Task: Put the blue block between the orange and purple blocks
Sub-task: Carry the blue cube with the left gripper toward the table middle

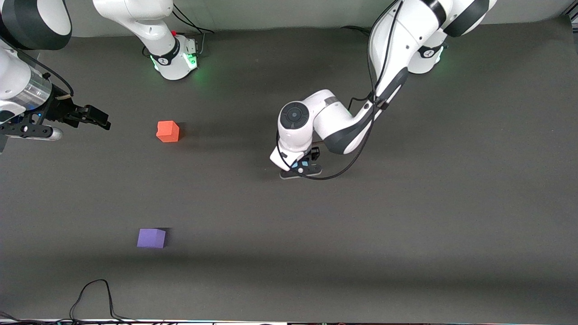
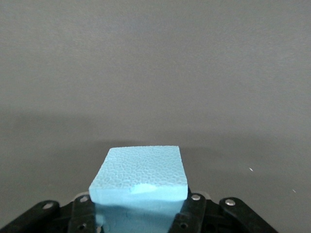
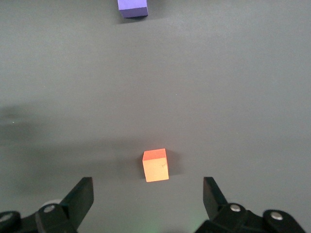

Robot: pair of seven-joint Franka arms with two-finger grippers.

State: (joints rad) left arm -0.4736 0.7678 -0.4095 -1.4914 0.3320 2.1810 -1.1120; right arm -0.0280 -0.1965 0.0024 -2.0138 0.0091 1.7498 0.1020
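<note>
The light blue block (image 2: 141, 177) sits between the fingers of my left gripper (image 2: 140, 213), which is shut on it. In the front view that gripper (image 1: 300, 168) is low over the middle of the table, and only a sliver of the blue block (image 1: 300, 165) shows under the wrist. The orange block (image 1: 168, 131) lies toward the right arm's end. The purple block (image 1: 151, 238) lies nearer to the front camera than the orange one. My right gripper (image 1: 97, 118) is open and empty, up in the air beside the orange block (image 3: 155, 165). The purple block (image 3: 132, 7) also shows in the right wrist view.
A black cable (image 1: 92, 295) loops on the table at the edge nearest the front camera. The left arm's cable (image 1: 356, 155) hangs beside its wrist. The grey mat (image 1: 406, 216) is bare toward the left arm's end.
</note>
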